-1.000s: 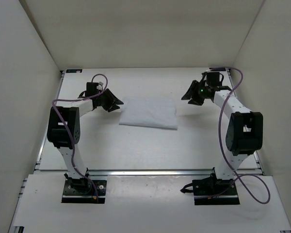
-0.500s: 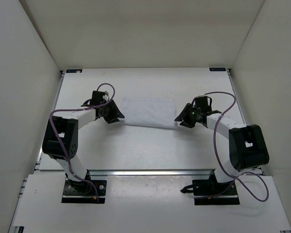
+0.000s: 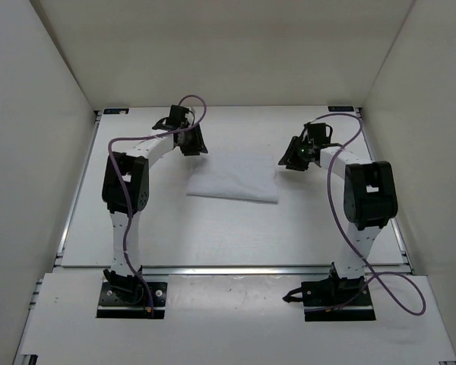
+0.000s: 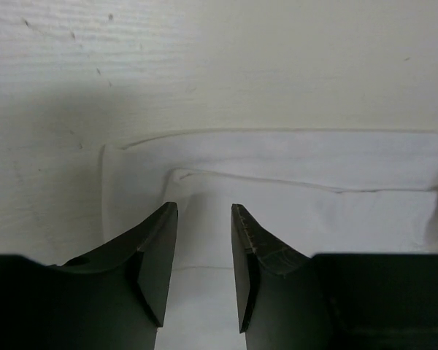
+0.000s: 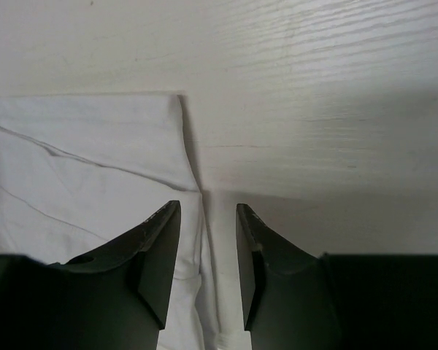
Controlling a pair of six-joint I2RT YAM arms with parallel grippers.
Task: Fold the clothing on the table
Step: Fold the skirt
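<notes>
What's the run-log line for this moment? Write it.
left jaws open above far-left corner of clothing | right jaws open over its right edge | clothing flat on table, ungripped

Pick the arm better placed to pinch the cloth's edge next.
Probably right: the right gripper straddles an edge of the cloth, one finger over bare table. The left gripper sits over a corner of the cloth.

Table (image 3: 137, 228): matte white top with a faint grain; you see it bare ahead of both grippers.
Clothing (image 3: 235, 176): white cloth lying flat on the table, between your left gripper (image 4: 204, 211) and right gripper (image 5: 208, 208).
Cloth at left gripper: a layered corner lies under and just ahead of the fingertips.
Cloth at right gripper: its side edge runs beneath the gap; cloth lies left of it, bare table right.
</notes>
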